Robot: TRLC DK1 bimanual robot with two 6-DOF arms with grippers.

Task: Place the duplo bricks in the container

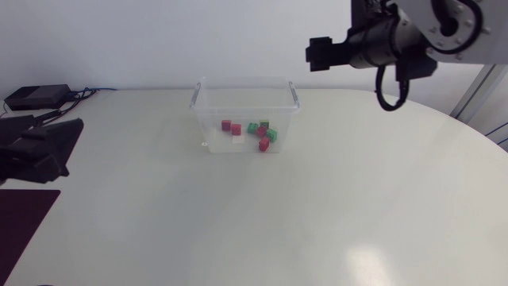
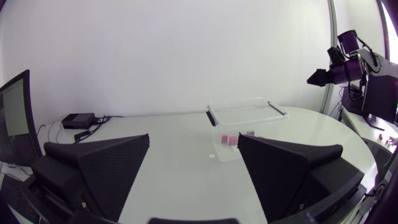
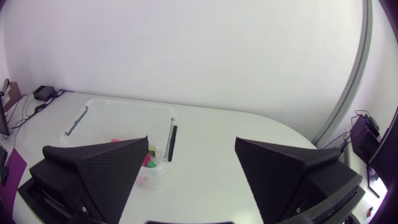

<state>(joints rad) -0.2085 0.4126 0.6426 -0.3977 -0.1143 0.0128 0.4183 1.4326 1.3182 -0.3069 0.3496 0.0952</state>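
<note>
A clear plastic container [image 1: 205, 103] stands at the back middle of the table, with several red bricks [image 1: 231, 126] and green bricks [image 1: 271, 135] lying inside it. My right gripper [image 1: 312, 54] hangs high above the table, to the right of the container and apart from it. In the right wrist view its fingers [image 3: 99, 171] stand wide open and empty, with the container [image 3: 93, 111] below and ahead and some bricks [image 3: 150, 163] partly hidden by one finger. My left gripper [image 2: 193, 171] hangs open and empty above the table's left, and the container [image 2: 242, 111] is far ahead of it.
A black box [image 1: 32, 97] with cables sits at the table's back left corner. A dark red mat [image 1: 24, 222] lies at the front left edge. The white tabletop [image 1: 262, 222] curves away at the right.
</note>
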